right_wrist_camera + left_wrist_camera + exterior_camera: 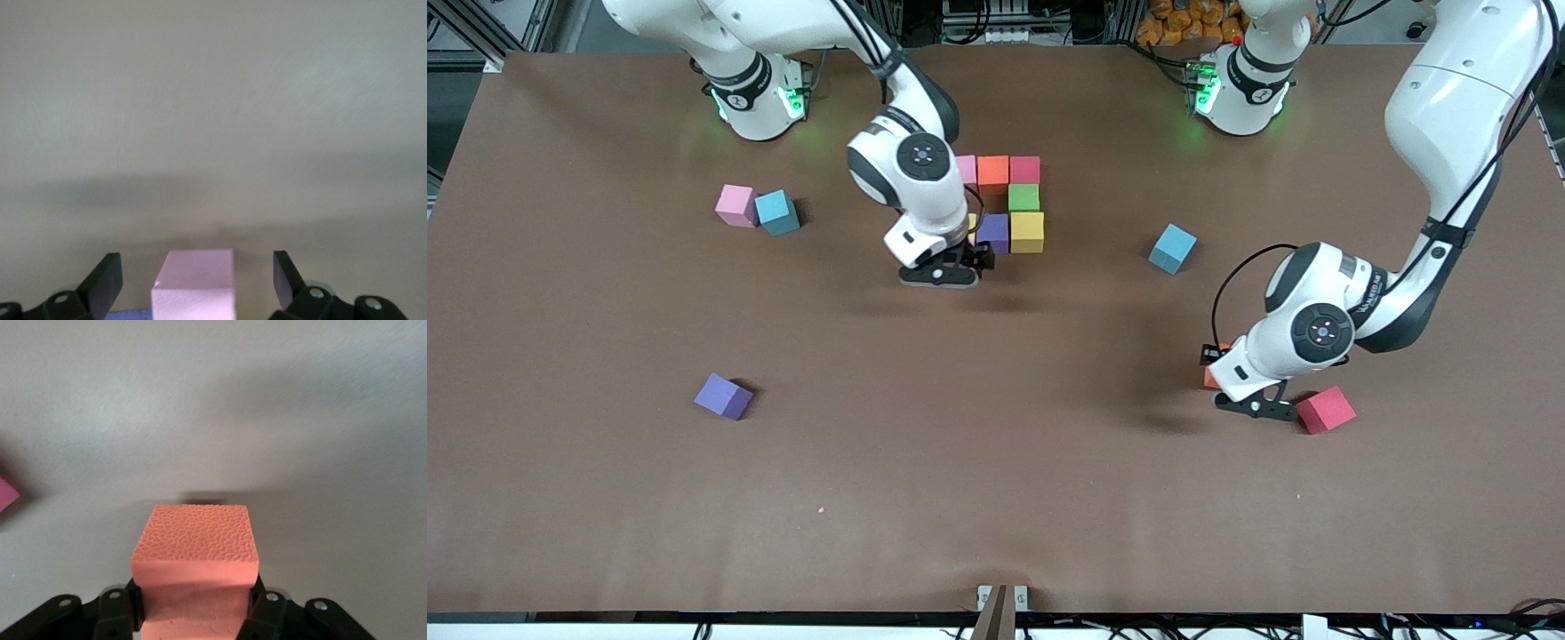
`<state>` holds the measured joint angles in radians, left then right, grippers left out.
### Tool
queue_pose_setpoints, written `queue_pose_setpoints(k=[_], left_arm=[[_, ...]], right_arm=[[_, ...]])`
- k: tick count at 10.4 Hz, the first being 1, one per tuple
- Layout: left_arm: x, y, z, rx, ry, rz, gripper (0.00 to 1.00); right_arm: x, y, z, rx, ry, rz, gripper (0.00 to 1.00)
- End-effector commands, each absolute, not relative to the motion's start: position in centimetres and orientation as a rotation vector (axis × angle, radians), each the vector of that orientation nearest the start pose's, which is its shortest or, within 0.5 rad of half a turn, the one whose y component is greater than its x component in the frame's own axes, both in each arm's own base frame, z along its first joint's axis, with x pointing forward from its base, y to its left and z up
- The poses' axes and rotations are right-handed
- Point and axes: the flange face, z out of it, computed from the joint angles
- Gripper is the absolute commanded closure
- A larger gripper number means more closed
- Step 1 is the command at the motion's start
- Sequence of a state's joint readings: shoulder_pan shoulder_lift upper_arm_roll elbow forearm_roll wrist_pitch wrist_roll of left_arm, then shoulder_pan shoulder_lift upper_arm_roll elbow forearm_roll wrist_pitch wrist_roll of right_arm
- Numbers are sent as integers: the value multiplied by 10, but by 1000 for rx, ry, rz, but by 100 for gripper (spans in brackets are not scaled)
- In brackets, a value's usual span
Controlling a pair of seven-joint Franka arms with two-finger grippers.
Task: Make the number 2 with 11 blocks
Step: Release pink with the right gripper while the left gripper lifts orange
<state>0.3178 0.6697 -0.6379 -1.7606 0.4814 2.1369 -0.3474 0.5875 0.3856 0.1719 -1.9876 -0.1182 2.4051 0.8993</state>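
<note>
Blocks part-built, left hand grasping orange cube, right hand released over pink cube.

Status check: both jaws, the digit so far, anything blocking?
Left gripper shut on orange cube. Right gripper open around pink cube at the partial 2. Crimson cube sits beside left gripper; nothing blocking.
</note>
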Motion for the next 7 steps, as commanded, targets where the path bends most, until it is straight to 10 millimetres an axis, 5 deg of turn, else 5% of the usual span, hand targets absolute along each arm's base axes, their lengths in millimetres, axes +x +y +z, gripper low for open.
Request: queue_pose_setpoints(k=[1, 4, 7], left_arm=[[631, -169, 247, -3107, 231, 164, 48], [635, -203, 257, -3139, 154, 133, 48], [636, -223, 256, -3157, 93, 130, 48]], right_arm=[[475, 366, 327, -3155, -18, -78, 0], [503, 292, 368, -3198, -239, -7, 0], [534, 228, 375, -3164, -530, 2, 0]])
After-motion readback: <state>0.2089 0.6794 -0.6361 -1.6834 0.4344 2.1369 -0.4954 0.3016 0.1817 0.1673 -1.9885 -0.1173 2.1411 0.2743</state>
